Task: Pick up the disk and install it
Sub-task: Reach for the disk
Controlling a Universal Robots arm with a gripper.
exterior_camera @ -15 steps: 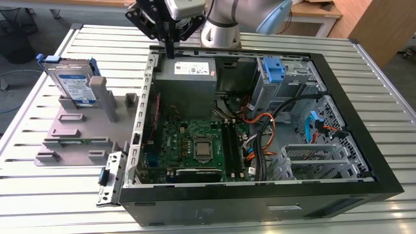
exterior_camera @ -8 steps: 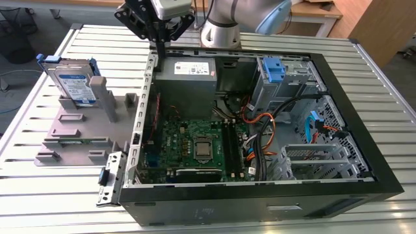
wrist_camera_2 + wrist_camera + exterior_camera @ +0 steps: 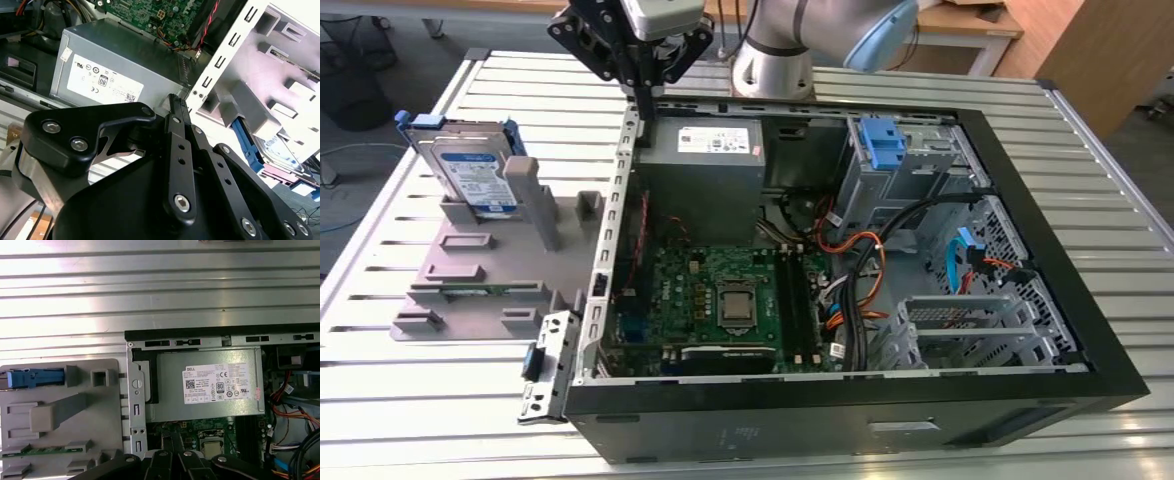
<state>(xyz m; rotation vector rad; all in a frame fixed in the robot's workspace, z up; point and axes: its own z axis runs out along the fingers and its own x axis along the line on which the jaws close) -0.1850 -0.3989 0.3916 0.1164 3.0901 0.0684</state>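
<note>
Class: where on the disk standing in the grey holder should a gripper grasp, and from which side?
Probably its upper edge, from above, pinching the two broad faces: the disk stands nearly upright in the grey holder, whose posts cover its lower part.

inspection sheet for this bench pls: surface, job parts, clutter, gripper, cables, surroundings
surface: slatted metal table carrying an open computer case and a grey fixture.
job's things: the disk stands upright in the fixture, blue bracket around it, apart from the gripper.
clutter: a green circuit strip lies in the fixture.
grippers: the gripper hangs over the case's edge by the power supply, fingers shut, holding nothing.
cables: orange, black and blue cables run inside the case beside the motherboard.
surroundings: wooden furniture beyond the table.
</note>
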